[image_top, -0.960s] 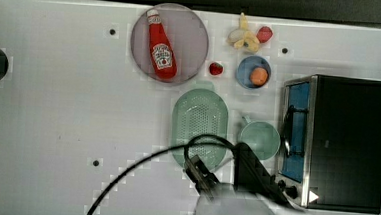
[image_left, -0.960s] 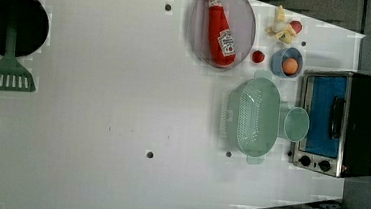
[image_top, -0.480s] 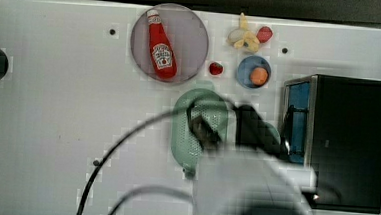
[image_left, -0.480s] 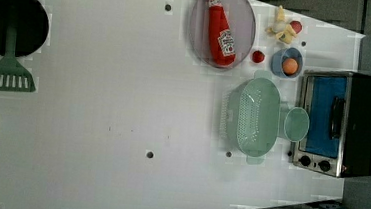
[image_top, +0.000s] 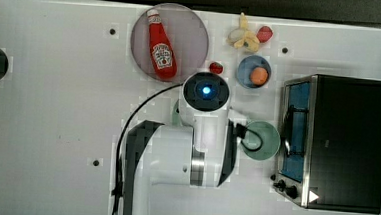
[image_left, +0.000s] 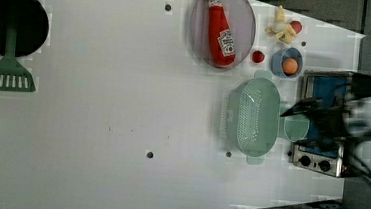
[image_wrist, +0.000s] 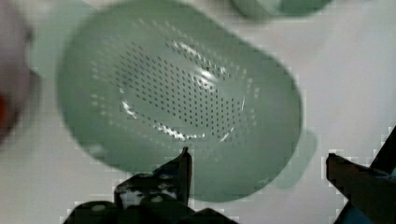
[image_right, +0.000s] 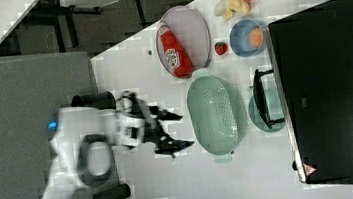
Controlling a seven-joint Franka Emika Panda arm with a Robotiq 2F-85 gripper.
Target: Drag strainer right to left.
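Observation:
The strainer is a pale green oval colander with a holed bottom. It lies on the white table beside the toaster oven. In the top view my arm covers nearly all of it, leaving a green sliver of the strainer. The wrist view looks down into the strainer, with my gripper open above its near rim and one fingertip over the edge. In the right view the gripper hangs open just to the right view's left of the strainer, holding nothing.
A round green mug stands between strainer and toaster oven. A ketchup bottle lies on a plate; a strawberry, an orange's blue bowl and a banana lie nearby. A spatula and black pan sit at the left view's left.
My arm has swung in from the top view's bottom edge and now hangs over the strainer. The strainer and mug have not moved.

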